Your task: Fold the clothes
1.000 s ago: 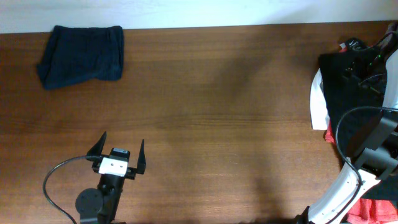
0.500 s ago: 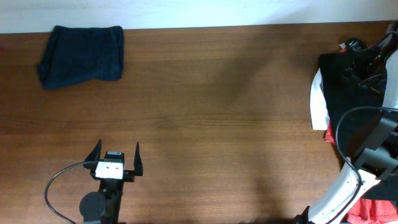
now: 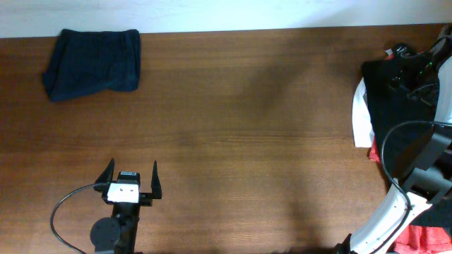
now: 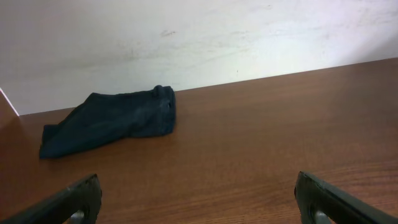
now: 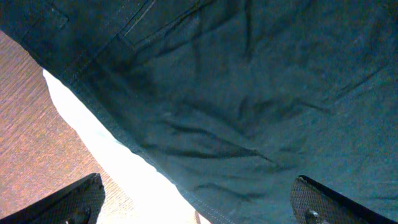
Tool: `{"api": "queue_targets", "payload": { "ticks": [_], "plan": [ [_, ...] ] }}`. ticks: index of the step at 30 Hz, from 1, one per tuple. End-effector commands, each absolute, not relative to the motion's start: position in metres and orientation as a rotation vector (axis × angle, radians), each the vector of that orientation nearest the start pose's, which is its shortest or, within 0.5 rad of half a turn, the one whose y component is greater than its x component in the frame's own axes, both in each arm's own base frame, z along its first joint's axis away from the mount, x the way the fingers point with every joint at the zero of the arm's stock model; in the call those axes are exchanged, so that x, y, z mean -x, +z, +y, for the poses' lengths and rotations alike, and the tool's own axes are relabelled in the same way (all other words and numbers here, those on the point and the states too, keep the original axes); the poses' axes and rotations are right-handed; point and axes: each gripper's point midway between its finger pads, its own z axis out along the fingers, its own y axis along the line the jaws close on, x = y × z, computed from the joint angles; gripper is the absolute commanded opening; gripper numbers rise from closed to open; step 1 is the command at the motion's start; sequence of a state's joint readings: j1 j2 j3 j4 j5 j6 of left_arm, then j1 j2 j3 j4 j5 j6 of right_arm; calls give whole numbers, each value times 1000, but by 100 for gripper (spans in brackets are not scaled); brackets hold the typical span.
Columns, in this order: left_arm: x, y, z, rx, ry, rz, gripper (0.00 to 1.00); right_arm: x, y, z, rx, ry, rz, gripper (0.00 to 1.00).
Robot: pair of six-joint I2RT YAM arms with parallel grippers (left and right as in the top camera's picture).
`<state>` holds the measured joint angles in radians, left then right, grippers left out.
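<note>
A folded dark navy garment (image 3: 93, 62) lies at the table's far left corner; it also shows in the left wrist view (image 4: 112, 122). My left gripper (image 3: 131, 180) is open and empty near the front edge, well short of it. A pile of clothes sits at the right edge: a black garment (image 3: 395, 99) on top, a white one (image 3: 361, 116) under it and a red-orange one (image 3: 420, 238) at the front. My right gripper (image 5: 196, 199) is open just above the dark garment (image 5: 249, 93) and the white one (image 5: 124, 162), holding nothing.
The brown wooden table (image 3: 247, 127) runs to a pale wall (image 4: 186, 37) at the back. The right arm's white links and black cables (image 3: 395, 183) lie over the pile at the right edge.
My left gripper drew back toward the front edge and turned straight during the first half second, then stayed put. The right arm and the garments have not moved.
</note>
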<state>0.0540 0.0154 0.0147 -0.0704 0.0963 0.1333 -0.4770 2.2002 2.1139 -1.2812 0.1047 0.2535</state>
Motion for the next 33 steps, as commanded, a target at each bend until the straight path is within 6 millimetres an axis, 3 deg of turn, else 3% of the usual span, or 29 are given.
{"api": "queue_targets", "payload": {
  "ticks": [1,5,7,11,16,18,21,25,30,33],
  "plan": [
    [-246,159,0,-115,68,1637,99,-414,138,-235,-1055,-197,2718,99],
    [-246,159,0,-115,68,1637,99,-424,148,-215,-984,-191,2718,99],
    [-246,159,0,-115,68,1637,99,-431,174,-194,-905,-184,2682,99],
    [-246,159,0,-115,68,1637,99,-435,247,-141,-723,-153,2562,99],
    [-246,159,0,-115,68,1636,99,-413,319,-109,-601,-163,2418,99],
    [-246,159,0,-115,68,1637,99,-399,336,-100,-581,-153,2397,99],
    [-246,159,0,-115,68,1636,99,-383,361,-72,-463,-129,2340,99],
    [-246,159,0,-115,68,1636,99,-371,366,-49,-339,-108,2246,99],
    [-246,159,0,-115,68,1637,99,-346,322,-30,-271,16,2086,99],
    [-246,159,0,-115,68,1637,99,-312,304,-19,-218,78,1920,99]
  ]
}}
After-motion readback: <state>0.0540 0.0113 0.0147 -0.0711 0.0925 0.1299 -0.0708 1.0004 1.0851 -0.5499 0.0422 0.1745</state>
